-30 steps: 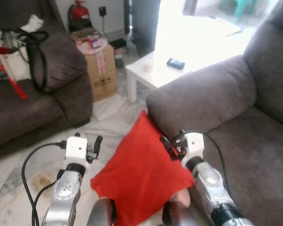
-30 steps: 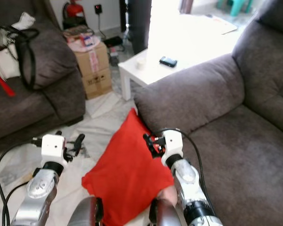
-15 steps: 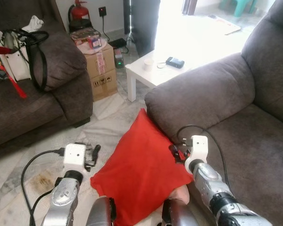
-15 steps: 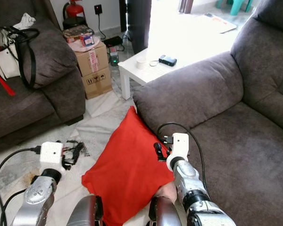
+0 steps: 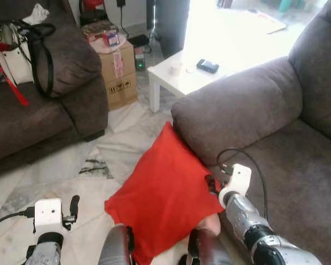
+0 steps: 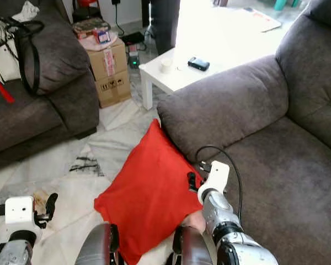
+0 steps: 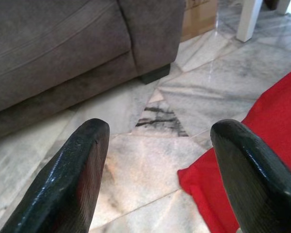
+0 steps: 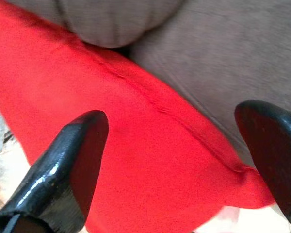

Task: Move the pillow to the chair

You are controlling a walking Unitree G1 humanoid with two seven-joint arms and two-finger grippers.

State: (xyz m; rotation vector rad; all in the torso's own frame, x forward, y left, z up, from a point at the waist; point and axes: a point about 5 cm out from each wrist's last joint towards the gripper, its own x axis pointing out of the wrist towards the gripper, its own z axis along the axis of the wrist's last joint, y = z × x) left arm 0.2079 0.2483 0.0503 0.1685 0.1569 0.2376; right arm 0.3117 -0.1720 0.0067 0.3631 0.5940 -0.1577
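A red pillow (image 5: 163,190) stands tilted on the marble floor, its upper corner leaning against the armrest of the grey armchair (image 5: 237,107) on my right. My right gripper (image 5: 210,184) is at the pillow's right edge, beside the seat cushion. In the right wrist view it is open, its fingers (image 8: 72,160) spread over the red fabric (image 8: 136,145). My left gripper (image 5: 72,208) hangs low at the lower left over bare floor, apart from the pillow. It is open, with the pillow's corner (image 7: 242,174) beyond its fingers (image 7: 80,170).
A second grey sofa (image 5: 38,110) with a white bag (image 5: 14,47) fills the left. A cardboard box (image 5: 117,72) and a white low table (image 5: 174,80) with a phone (image 5: 208,66) stand ahead. My knees (image 5: 117,248) are just under the pillow.
Both arms have dropped and drawn back. The left gripper sank to the lower left corner; the right slid down along the pillow's right edge. The pillow stays put.
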